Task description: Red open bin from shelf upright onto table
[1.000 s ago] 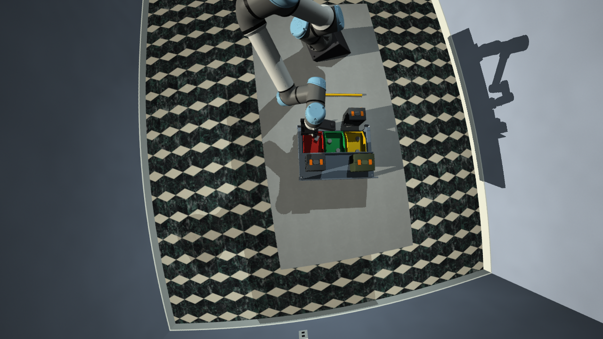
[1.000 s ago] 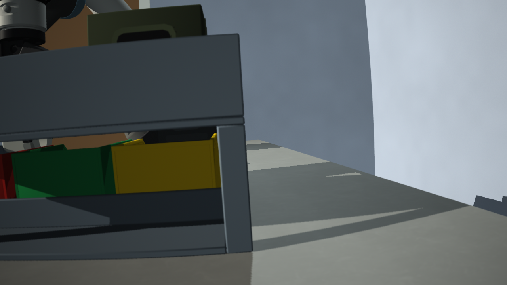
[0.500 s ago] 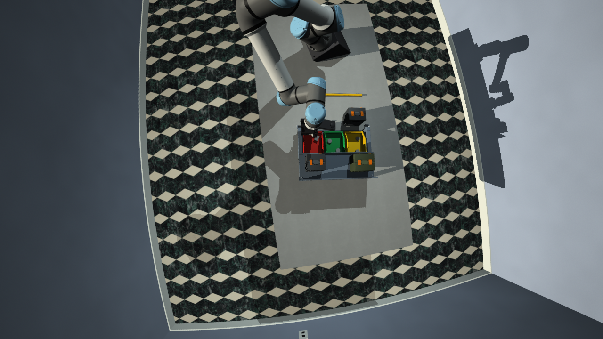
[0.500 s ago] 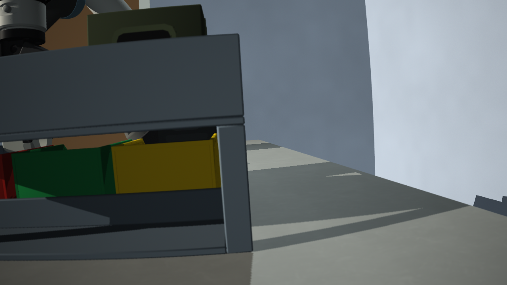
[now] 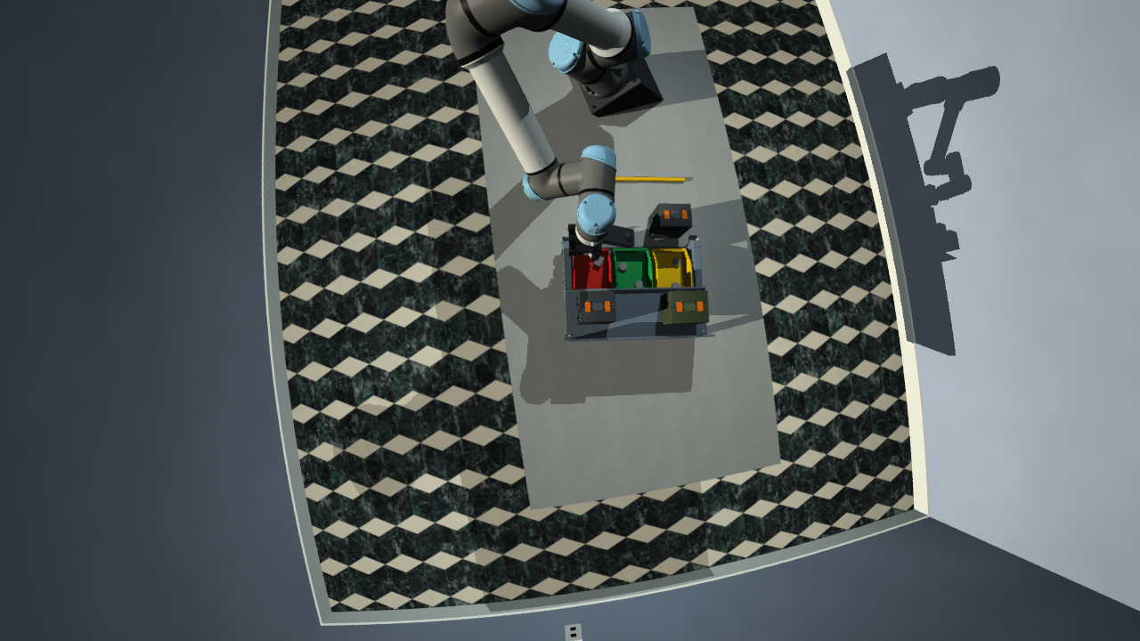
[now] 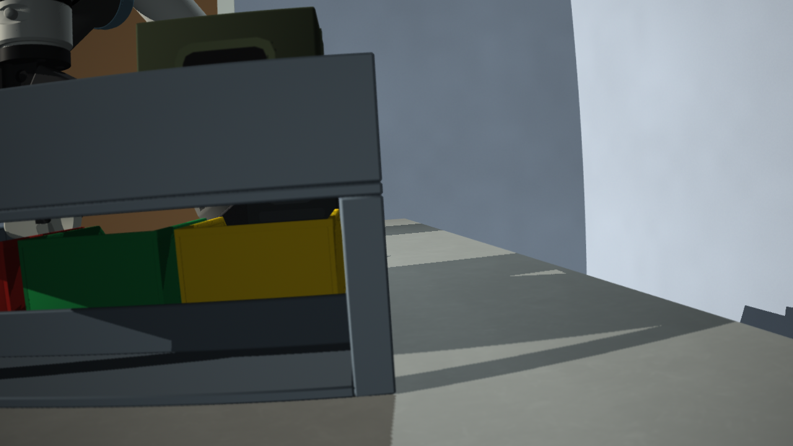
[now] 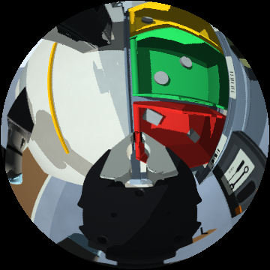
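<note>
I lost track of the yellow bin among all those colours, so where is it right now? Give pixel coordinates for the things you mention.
In the top view, the yellow bin (image 5: pixel 668 276) (image 6: pixel 258 260) (image 7: pixel 180 16) sits right of the green bin (image 5: pixel 631 274) (image 6: pixel 91 271) (image 7: pixel 176 80).
</note>
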`<state>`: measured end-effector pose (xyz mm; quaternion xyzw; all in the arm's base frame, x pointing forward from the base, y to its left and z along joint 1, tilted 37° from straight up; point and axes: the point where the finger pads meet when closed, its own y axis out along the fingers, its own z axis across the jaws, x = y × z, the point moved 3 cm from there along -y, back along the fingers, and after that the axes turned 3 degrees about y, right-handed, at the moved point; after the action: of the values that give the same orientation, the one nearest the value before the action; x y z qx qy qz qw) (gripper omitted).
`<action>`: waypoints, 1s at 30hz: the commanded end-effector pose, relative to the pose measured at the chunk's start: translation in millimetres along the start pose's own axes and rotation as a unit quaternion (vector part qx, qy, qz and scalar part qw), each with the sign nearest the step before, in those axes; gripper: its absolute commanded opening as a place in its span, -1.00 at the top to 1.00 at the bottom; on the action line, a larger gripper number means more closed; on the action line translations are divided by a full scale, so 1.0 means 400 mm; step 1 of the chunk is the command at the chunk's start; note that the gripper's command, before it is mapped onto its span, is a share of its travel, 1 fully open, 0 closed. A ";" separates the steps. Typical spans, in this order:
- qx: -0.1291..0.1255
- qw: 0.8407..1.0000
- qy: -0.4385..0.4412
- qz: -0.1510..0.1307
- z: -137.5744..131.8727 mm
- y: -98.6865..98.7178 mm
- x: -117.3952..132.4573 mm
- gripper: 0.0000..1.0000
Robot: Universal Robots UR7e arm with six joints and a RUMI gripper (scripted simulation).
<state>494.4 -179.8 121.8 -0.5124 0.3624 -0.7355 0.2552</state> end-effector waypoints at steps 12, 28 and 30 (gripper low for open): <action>0.001 1.000 0.000 0.000 0.001 -0.001 0.000 1.00; 0.001 1.000 0.000 0.000 0.001 -0.006 0.000 1.00; 0.001 1.000 0.000 0.000 0.001 -0.008 0.000 1.00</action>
<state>494.4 -178.8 123.1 -0.5124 0.3624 -0.7355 0.2552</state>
